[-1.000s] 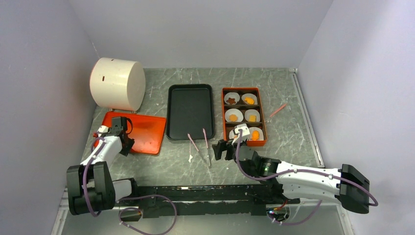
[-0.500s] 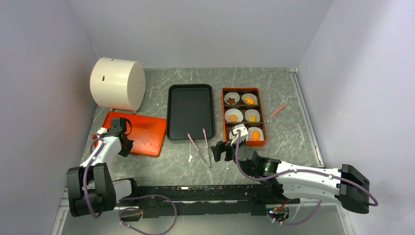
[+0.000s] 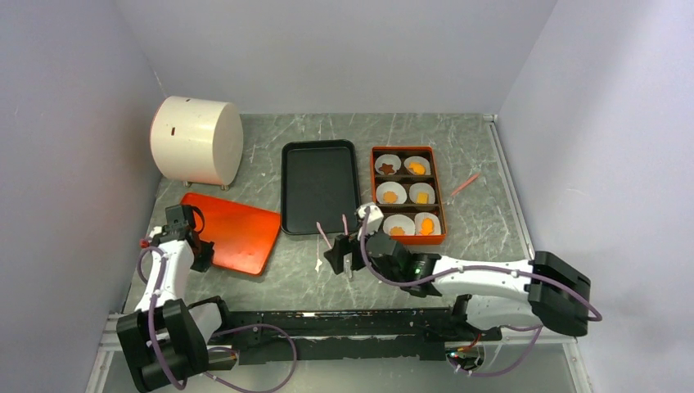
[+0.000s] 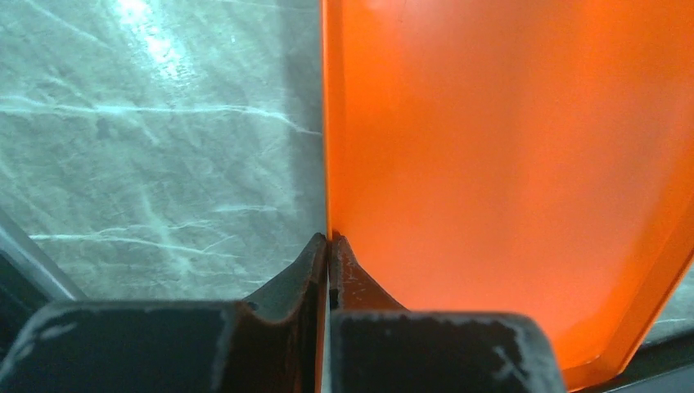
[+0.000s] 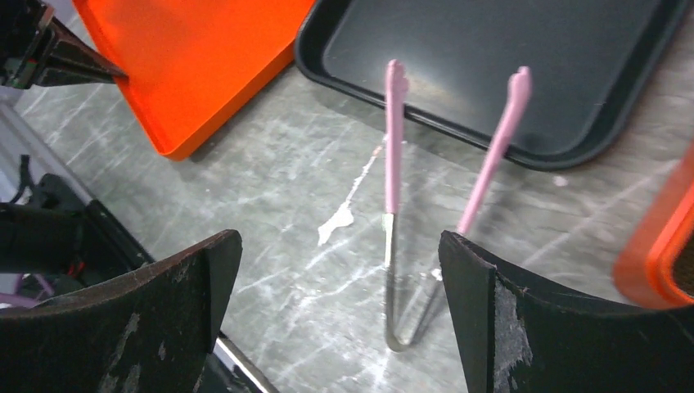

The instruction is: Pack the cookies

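The cookies (image 3: pixel 422 197) sit in white paper cups (image 3: pixel 394 162) inside the orange six-compartment box (image 3: pixel 407 149) on the counter (image 3: pixel 483 221), right of the black tray (image 3: pixel 319 184). The right end effector (image 5: pixel 337 241), jaws spread wide, hovers over the pink-tipped tongs (image 5: pixel 391 164) (just near-left of the box). The left end effector (image 4: pixel 328 250) is clenched on the orange tray's (image 4: pixel 491 164) edge, well left of the cookies.

Setting: robotics lab test cell. Evidence: 3 plain pale walls (image 3: pixel 327 49) enclosing a marbled tabletop (image 3: pixel 483 231); 2 cabled robot arms (image 3: pixel 483 282) on a black rail (image 3: pixel 327 321) at its near edge.
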